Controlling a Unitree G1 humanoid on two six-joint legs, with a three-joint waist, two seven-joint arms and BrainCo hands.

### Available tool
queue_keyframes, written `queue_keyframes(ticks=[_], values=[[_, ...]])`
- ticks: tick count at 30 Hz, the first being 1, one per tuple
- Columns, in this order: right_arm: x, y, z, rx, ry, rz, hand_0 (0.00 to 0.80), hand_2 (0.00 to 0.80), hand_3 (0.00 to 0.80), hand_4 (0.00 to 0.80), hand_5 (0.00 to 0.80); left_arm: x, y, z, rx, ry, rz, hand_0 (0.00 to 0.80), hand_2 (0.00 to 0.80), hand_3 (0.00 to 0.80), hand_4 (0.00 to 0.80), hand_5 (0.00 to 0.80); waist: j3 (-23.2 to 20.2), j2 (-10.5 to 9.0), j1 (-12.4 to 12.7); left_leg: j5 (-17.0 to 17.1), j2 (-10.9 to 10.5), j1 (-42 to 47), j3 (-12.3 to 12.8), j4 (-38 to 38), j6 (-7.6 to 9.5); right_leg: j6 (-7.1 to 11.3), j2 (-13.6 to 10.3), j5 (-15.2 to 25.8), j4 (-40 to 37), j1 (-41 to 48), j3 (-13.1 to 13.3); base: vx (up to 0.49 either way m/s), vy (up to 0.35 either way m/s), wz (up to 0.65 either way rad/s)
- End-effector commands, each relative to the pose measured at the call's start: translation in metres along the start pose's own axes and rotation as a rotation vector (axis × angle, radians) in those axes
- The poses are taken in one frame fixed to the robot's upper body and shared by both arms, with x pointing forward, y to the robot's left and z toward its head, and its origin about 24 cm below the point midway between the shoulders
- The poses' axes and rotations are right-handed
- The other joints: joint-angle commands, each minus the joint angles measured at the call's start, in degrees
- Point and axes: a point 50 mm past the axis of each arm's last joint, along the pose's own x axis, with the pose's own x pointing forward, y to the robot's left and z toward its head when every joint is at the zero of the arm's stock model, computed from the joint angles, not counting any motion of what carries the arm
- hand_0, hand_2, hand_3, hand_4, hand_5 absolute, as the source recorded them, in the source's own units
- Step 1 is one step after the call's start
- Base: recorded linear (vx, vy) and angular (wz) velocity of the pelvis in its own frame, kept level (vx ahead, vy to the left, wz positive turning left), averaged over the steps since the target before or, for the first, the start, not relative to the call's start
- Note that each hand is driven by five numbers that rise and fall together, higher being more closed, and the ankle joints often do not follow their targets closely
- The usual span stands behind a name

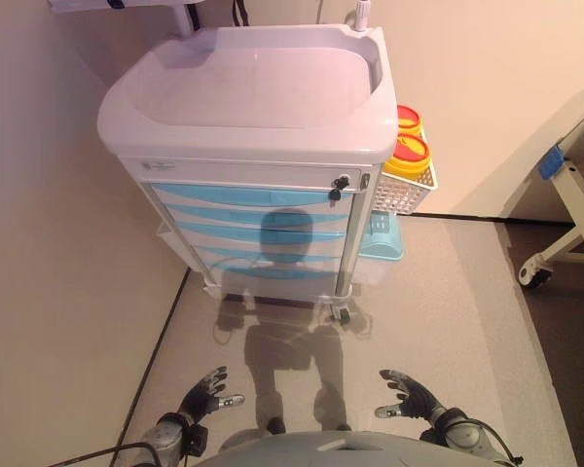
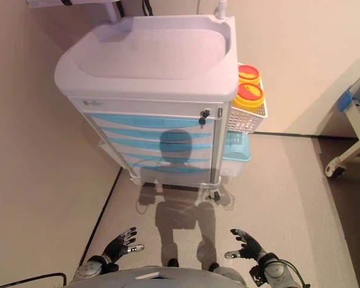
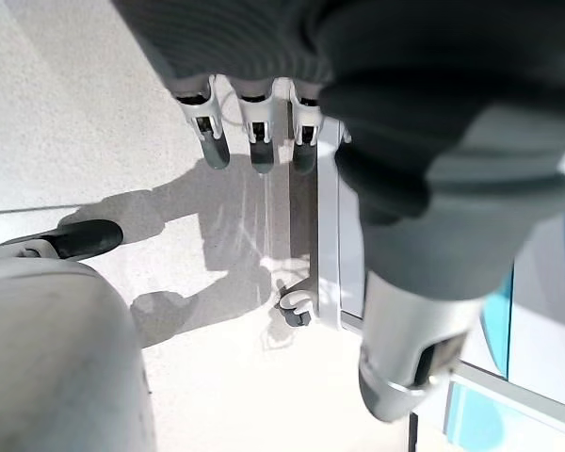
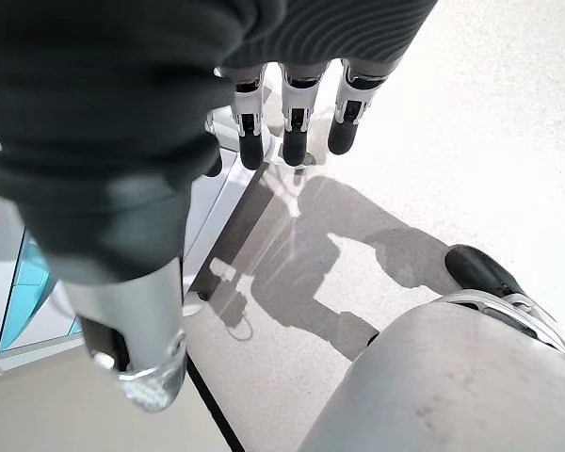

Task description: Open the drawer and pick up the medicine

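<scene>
A white medical cart [image 1: 243, 88] stands ahead on the floor, with several light-blue drawers [image 1: 248, 219] stacked in its front, all shut. A small black key lock [image 1: 340, 183] sits at the right end of the top strip. No medicine is visible. My left hand [image 1: 206, 394] hangs low at the lower left, well short of the cart, fingers straight and holding nothing. My right hand [image 1: 412, 394] hangs at the lower right, likewise open and empty. In the wrist views the left fingers [image 3: 254, 141] and right fingers [image 4: 292, 132] point toward the cart's base.
A white wire basket [image 1: 404, 190] on the cart's right side holds two yellow containers with red lids [image 1: 409, 151]. A light-blue bin [image 1: 382, 238] hangs below it. A wall runs along the left. A bed frame with a castor [image 1: 537, 272] stands at the right.
</scene>
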Motion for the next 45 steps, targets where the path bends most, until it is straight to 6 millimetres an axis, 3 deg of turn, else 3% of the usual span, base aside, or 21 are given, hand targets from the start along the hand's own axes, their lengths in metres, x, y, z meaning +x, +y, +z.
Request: queue_keyframes(ticks=[1,16,21,25,32,40,45], values=[[0.007,-0.008,0.016,-0.021,-0.060,-0.013,0.000,0.000,0.000,0.000,0.000,0.009,0.003,0.024,0.051,-0.092,0.047,0.000,0.000,0.000,0.000,0.000,-0.4,-1.79,-0.4,-4.5,-3.4,-1.2,0.9,-0.2,1.50,5.03,-2.7,0.7,-0.6,-0.8,-1.8,0.000,0.000,0.00],[0.004,-0.007,0.011,0.048,-0.059,-0.050,0.000,0.000,0.000,0.000,0.000,0.001,0.012,0.014,-0.073,-0.123,0.163,0.000,0.000,0.000,0.000,0.000,0.4,-2.12,-0.2,-5.1,-3.2,-2.6,0.5,1.6,1.75,4.63,-2.8,-0.3,1.5,-2.1,-1.3,0.037,-0.002,0.01],[0.004,-0.009,0.012,0.093,-0.081,-0.099,0.000,0.000,0.000,0.000,0.000,0.001,0.015,0.016,-0.168,-0.147,0.188,0.000,0.000,0.000,0.000,0.000,2.5,-1.86,-0.8,-5.3,-3.0,-4.3,0.0,2.9,2.42,4.09,-3.0,-1.3,4.9,-4.9,-0.4,0.029,0.023,0.02],[0.006,-0.026,0.028,0.125,-0.157,-0.190,0.000,0.000,0.000,0.000,0.000,0.005,0.020,0.033,-0.286,-0.247,0.196,0.000,0.000,0.000,0.000,0.000,6.7,-1.03,-1.9,-5.4,-3.0,-8.7,0.1,5.2,3.04,3.73,-3.9,-2.3,10.3,-11.6,0.3,-0.128,0.111,-0.12],[0.008,-0.054,0.054,0.176,-0.275,-0.315,0.000,0.000,0.000,0.000,0.000,0.010,0.035,0.102,-0.481,-0.617,0.175,0.000,0.000,0.000,0.000,0.000,14.4,-1.97,-3.5,-7.7,-3.3,-23.1,3.8,18.8,4.54,2.69,-4.7,-1.7,18.8,-25.9,2.1,-0.135,0.079,-0.25],[0.008,-0.072,0.087,0.150,-0.404,-0.413,0.000,0.000,0.000,0.000,0.000,-0.006,0.041,0.199,-0.626,-1.107,0.076,0.000,0.000,0.000,0.000,0.000,18.5,-2.94,-4.6,-8.9,-3.0,-34.4,5.4,25.6,5.84,2.94,-2.7,-0.3,23.6,-37.5,4.9,-0.067,0.059,-0.18],[0.009,-0.071,0.106,0.142,-0.462,-0.406,0.000,0.000,0.000,0.000,0.000,-0.014,0.047,0.238,-0.776,-1.267,0.017,0.000,0.000,0.000,0.000,0.000,20.0,-4.01,-5.8,-11.4,-2.9,-37.7,5.7,29.5,5.82,3.47,-1.7,-1.1,25.7,-40.5,6.7,0.037,0.054,-0.29]])
